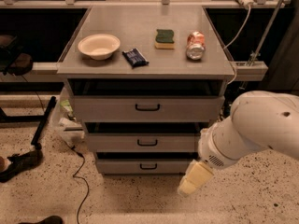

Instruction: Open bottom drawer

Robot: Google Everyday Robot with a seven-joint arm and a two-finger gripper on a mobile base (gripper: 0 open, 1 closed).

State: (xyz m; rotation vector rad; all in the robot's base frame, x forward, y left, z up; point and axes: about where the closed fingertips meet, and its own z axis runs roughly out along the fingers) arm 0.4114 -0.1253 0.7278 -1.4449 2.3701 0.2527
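The grey cabinet [145, 71] has three drawers. The bottom drawer [121, 166] is the lowest one, with a shallow grey front and a small black loop handle [148, 166]. Its front sits about in line with the drawers above, under a dark gap. My gripper [192, 180], with cream tips, hangs from the big white arm [252, 125]. It is low down, in front of the bottom drawer's right end. It is right of the handle and slightly below it, and does not touch it.
On the cabinet top are a cream bowl [98, 46], a dark blue packet [135, 57], a green sponge [164, 38] and a red can [195, 45]. A black cable [77, 171] and a shoe [18, 162] lie on the speckled floor at left.
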